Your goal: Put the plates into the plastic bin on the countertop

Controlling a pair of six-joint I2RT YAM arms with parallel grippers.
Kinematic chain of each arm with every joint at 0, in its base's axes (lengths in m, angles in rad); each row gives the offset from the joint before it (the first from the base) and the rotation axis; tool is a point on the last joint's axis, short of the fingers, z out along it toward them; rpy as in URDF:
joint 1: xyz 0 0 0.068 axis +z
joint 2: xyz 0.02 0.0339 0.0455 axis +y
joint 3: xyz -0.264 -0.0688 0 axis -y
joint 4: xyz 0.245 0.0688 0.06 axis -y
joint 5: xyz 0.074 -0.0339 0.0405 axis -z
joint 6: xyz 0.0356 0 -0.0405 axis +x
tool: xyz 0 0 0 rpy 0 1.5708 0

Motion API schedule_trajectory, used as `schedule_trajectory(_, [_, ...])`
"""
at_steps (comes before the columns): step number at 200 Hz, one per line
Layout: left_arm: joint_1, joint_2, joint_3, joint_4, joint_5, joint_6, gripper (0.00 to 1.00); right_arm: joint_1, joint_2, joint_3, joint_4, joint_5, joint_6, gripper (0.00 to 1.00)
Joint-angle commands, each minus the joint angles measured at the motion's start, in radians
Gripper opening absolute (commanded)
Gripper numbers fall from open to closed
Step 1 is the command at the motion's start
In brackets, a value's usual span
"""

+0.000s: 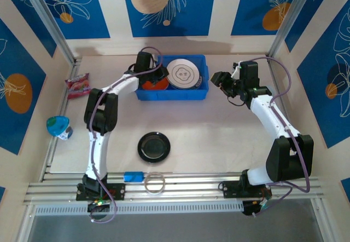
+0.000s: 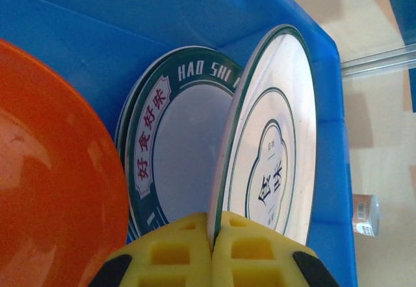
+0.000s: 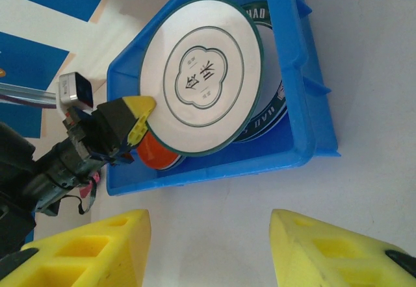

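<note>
On the pale countertop (image 1: 219, 132), the plastic bin (image 1: 172, 94) sits far centre; the left gripper (image 2: 212, 235) pinches a white plate (image 2: 273, 137) by its rim, tilted over the stack (image 2: 175, 144) inside, seemingly ready to let go; the right gripper (image 3: 208, 235) hovers right, empty, jaws apart

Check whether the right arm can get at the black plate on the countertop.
Probably yes. The right gripper is open and empty beside the plastic bin, and the black plate lies alone on bare countertop with nothing between them. The left gripper is up at the bin, pinching a white plate.
</note>
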Motion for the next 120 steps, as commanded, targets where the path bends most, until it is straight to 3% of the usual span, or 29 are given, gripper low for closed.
schedule_trajectory(1, [-0.022, 0.041, 0.088, -0.014, -0.014, 0.017, 0.00, -0.008, 0.000, 0.005, -0.014, -0.016, -0.006, 0.52])
schedule_trajectory(105, [-0.044, 0.167, 0.288, -0.192, -0.088, 0.064, 0.00, -0.005, 0.048, 0.016, 0.001, -0.051, 0.000, 0.52])
schedule_trajectory(120, [-0.045, 0.178, 0.309, -0.210, -0.089, 0.067, 0.08, -0.002, 0.054, 0.021, -0.004, -0.049, -0.003, 0.51])
